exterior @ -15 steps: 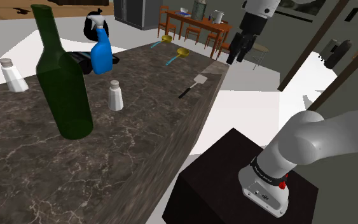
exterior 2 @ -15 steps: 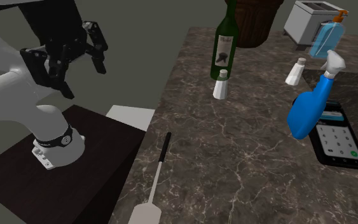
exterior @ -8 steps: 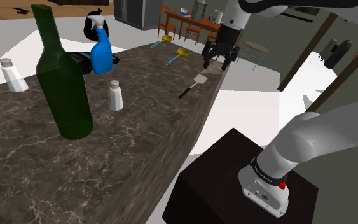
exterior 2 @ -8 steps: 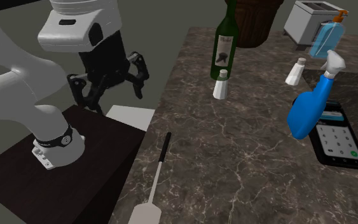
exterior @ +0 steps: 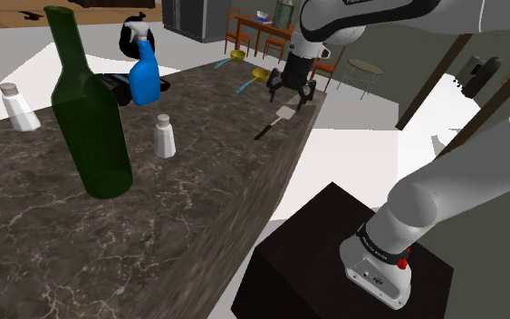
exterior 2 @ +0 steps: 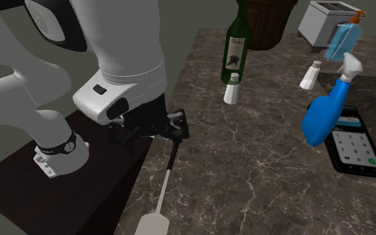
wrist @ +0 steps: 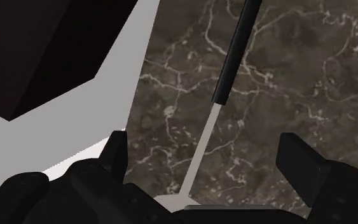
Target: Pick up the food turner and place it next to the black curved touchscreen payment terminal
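The food turner (exterior: 276, 122) lies on the dark marble counter (exterior: 198, 181) close to its edge, with a black handle (wrist: 234, 57), a thin silver shaft and a pale blade (exterior 2: 154, 223). My gripper (exterior: 291, 91) hangs open just above it, near where the handle meets the shaft. In the wrist view the shaft runs between the two fingers (wrist: 117, 153) without touching them. From the second exterior view, my gripper (exterior 2: 149, 132) hangs above the turner at the counter edge. The black payment terminal (exterior 2: 354, 143) lies far across the counter behind a blue spray bottle (exterior 2: 326, 113).
A tall green bottle (exterior: 90, 109) and two white shakers (exterior: 164, 136) stand on the counter. Two blue-handled utensils (exterior: 248, 82) lie at its far end. A toaster (exterior 2: 330, 23) sits at the back. My stand (exterior: 334, 254) is beside the counter.
The arm has swung from beside the counter down over the counter's edge; the open gripper now hovers right above the turner. The turner has not moved.
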You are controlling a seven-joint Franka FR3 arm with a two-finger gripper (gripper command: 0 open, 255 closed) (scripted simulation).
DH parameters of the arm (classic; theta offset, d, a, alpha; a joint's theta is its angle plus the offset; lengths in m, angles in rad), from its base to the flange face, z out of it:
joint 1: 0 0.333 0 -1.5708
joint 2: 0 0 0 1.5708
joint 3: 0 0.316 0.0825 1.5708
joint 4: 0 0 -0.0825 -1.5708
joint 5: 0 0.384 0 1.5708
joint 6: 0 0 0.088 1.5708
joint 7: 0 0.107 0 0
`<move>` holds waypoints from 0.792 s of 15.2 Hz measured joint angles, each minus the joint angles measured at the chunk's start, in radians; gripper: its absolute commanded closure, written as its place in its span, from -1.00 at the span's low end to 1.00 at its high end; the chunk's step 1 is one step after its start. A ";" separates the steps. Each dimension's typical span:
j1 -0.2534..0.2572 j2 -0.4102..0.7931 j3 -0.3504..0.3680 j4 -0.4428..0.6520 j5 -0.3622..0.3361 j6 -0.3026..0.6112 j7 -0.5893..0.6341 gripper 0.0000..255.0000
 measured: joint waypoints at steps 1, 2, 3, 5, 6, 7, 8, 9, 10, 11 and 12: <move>-0.010 0.036 0.011 0.006 -0.001 0.027 0.071 -1.00; -0.022 0.071 0.014 0.016 -0.004 0.050 0.136 -1.00; -0.033 0.094 0.015 0.023 -0.007 0.063 0.193 -1.00; -0.040 0.127 0.017 0.025 -0.010 0.092 0.241 -1.00; -0.041 0.132 0.017 0.017 -0.011 0.105 0.248 -1.00; -0.041 0.140 0.019 0.010 -0.011 0.120 0.254 -1.00; -0.041 0.146 0.019 -0.001 -0.011 0.137 0.255 -1.00; -0.040 0.153 0.021 -0.007 -0.011 0.150 0.258 -1.00; -0.040 0.159 0.021 -0.015 -0.012 0.164 0.259 -1.00; -0.040 0.162 0.022 -0.022 -0.011 0.175 0.259 -1.00; -0.039 0.164 0.022 -0.026 -0.011 0.180 0.259 -1.00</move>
